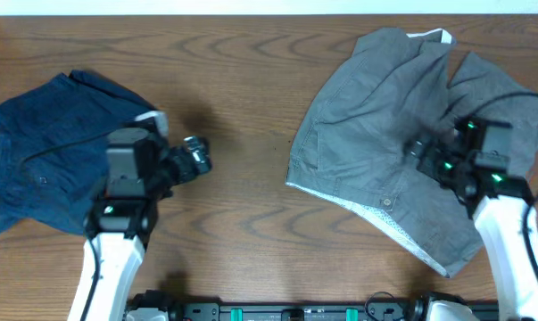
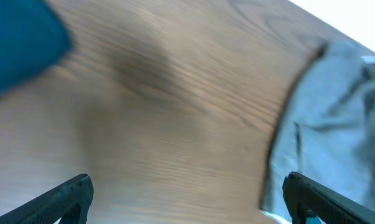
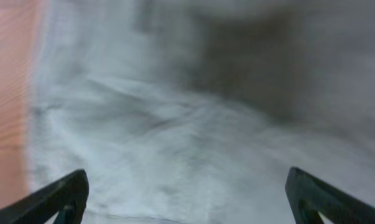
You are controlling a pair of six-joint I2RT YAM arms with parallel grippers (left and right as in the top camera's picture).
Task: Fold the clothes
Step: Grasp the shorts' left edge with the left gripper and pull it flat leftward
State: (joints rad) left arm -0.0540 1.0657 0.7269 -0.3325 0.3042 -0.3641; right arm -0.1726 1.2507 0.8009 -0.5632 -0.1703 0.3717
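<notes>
Logged white links on my left arm and right arm, black wrist blocks, green LEDs, thin black cables. Fingers looked black, wedge-tipped.

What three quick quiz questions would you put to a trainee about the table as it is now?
1. True or false: the right tool is above the grey shorts.
2. Which garment lies nearer the left tool? A: navy garment. B: grey shorts.
3. Fill in: the left tool is open over the bare ____.
Key: 1 true; 2 A; 3 table.
</notes>
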